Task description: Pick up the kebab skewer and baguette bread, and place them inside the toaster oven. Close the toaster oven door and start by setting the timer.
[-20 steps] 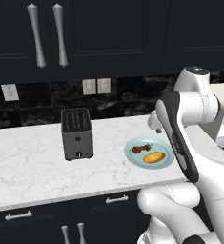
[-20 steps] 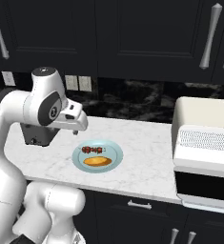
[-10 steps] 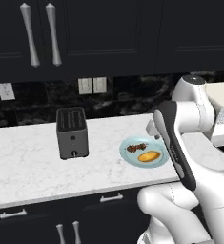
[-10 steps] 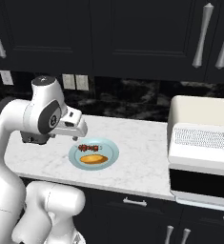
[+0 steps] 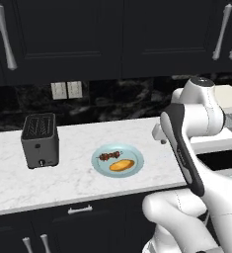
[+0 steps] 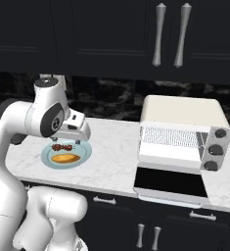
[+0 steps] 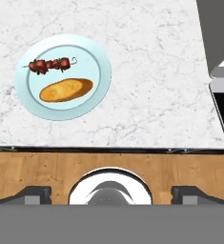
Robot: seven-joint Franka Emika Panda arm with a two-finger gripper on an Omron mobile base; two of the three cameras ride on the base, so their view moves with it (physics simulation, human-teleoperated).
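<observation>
Skewer point(image 7: 50, 65) and bread point(image 7: 66, 90) are lying side by side on a pale plate point(image 7: 96, 86) on the worktop point(image 7: 151, 71); the claw point(image 7: 111, 194) is hanging spread off to one side, gripping nothing. Toaster oven point(image 6: 182, 137), right, is standing with its door point(image 6: 170, 182) down.

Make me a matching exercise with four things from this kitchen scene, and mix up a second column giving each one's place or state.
Things:
1. golden oval baguette bread
2. dark grey slot toaster
3. cream-white toaster oven's dark glass door
4. robot's two-finger gripper

Places or states:
A. folded down flat, open
B. jaws wide apart, holding nothing, off to the right of the plate
C. standing alone on the marble counter, left of the plate
D. lying on the pale blue plate beside the red-brown kebab skewer

Pairs: 1-D, 2-C, 3-A, 4-B
</observation>
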